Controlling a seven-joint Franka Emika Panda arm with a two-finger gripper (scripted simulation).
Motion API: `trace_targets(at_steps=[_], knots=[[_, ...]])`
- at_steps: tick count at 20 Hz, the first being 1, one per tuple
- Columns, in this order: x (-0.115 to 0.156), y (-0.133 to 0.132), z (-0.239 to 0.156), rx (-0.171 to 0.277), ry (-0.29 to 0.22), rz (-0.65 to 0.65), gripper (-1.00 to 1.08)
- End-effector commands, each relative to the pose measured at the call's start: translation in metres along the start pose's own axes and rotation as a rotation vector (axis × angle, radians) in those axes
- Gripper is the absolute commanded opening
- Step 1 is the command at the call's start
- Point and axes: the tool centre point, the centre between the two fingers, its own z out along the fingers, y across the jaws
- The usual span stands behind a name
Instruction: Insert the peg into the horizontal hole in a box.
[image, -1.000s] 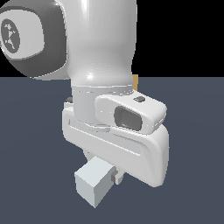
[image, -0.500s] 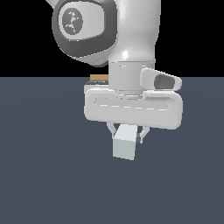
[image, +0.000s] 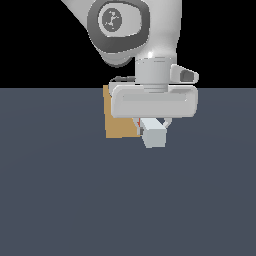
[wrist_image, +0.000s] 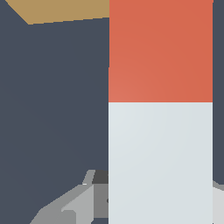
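- One arm in shot; its tool (image: 153, 126) hangs below the white wrist housing, low over the dark grey-blue worktop (image: 70, 200).
- Tool state: fingers clamped on the peg (image: 154, 135), one on either flank of the bar. Exterior view shows the peg's pale square end face toward the camera, so the bar runs away from the viewer.
- Peg colouring, wrist view: pale grey-white portion nearest the fingers (wrist_image: 94, 197), red portion at the far end. Only a thin sliver of red is visible in the exterior view, just behind the pale end.
- Box (image: 119, 120): tan block standing on the worktop, behind the tool and toward the exterior view's left of the peg. Its upper right part is covered by the wrist housing.
- Wrist view: a tan corner of the box (wrist_image: 65, 11) shows beyond the red end, offset to one side of the peg's line.
- Hole: not visible in either view; cannot tell its position relative to the peg tip.
- Contact between peg and box: cannot tell from these views.
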Motion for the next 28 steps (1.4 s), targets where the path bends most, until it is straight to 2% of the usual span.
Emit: trace_targets(at_steps=[1,6,21,28], knots=[[0.011,0.003,-0.006,-0.003,0.0,-0.048,-1.0],[0.02,0.003,-0.01,-0.003,0.0,-0.087,-1.0],[0.021,0.002,-0.009,-0.002,0.0,-0.088,-1.0],[0.054,-0.001,-0.01,-0.003,0.0,-0.088,-1.0]])
